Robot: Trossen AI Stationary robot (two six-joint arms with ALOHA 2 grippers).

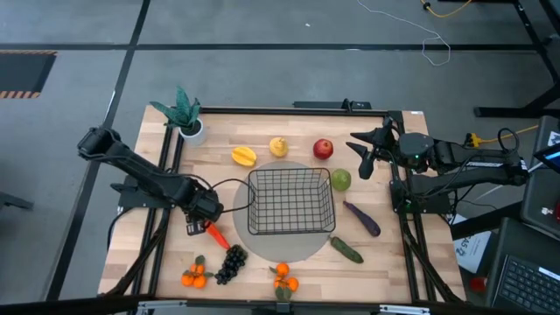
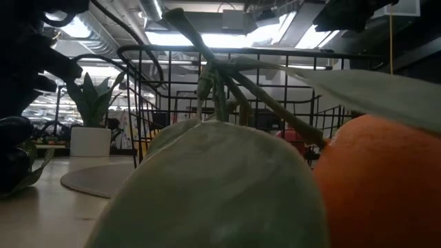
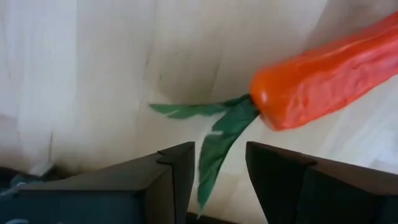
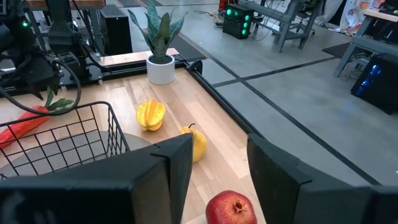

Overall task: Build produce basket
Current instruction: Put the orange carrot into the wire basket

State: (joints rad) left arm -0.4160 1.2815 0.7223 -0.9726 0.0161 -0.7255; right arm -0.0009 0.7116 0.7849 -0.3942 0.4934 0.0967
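The black wire basket stands on a round grey mat at the table's middle. An orange carrot with green leaves lies on the wood left of the basket. My left gripper is low over the carrot's leafy end. It is open, with a finger on either side of the leaves. My right gripper is open and empty above the table's far right, near the red apple and green pear.
A starfruit and yellow pear lie beyond the basket. An eggplant and cucumber lie to its right. Grapes and tangerines lie near the front edge. A potted plant stands far left.
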